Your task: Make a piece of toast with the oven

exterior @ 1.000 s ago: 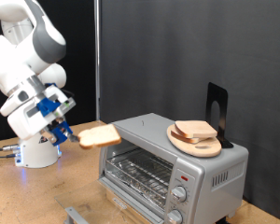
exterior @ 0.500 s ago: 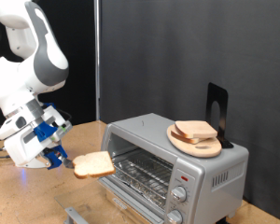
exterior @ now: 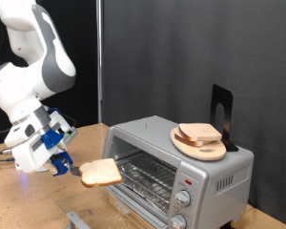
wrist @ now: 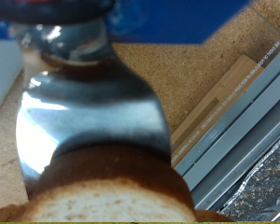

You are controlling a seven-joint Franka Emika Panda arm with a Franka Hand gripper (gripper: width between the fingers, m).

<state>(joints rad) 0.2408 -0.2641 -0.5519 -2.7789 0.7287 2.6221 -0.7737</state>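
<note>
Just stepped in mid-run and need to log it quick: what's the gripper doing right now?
Gripper: shut on a metal utensil, holding the piece of toast at its end, level, just in front of the oven and its open front.

A robotics lab set-up is being shown rather than a home kitchen: a white robot arm is being run on a bare wooden bench, a black backdrop curtain is being hung behind, and a silver toaster oven is being used as a test prop.
</note>
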